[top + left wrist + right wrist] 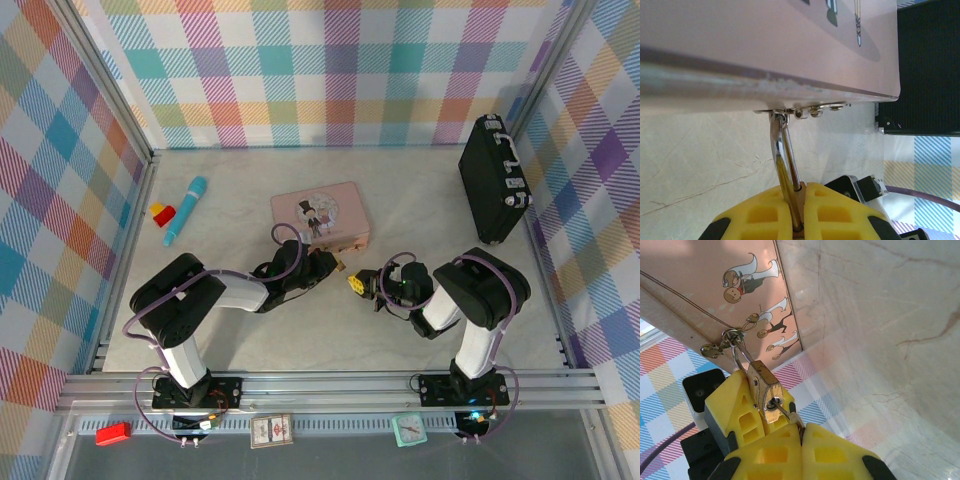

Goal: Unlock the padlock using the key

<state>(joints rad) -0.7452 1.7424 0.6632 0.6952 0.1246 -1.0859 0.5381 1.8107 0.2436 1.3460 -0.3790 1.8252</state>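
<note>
While left end effector point(799, 200) clamps padlock point(765, 386), right end effector point(802, 432) pinches inserted key point(786, 413)

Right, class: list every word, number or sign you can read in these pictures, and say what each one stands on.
No text can be read anywhere.
Tin: cartoon figures only, no lettering seen.
Padlock: no legible marking.
Card on the front rail: print too small to read.
Teal square on the same rail: face too small to read.
</note>
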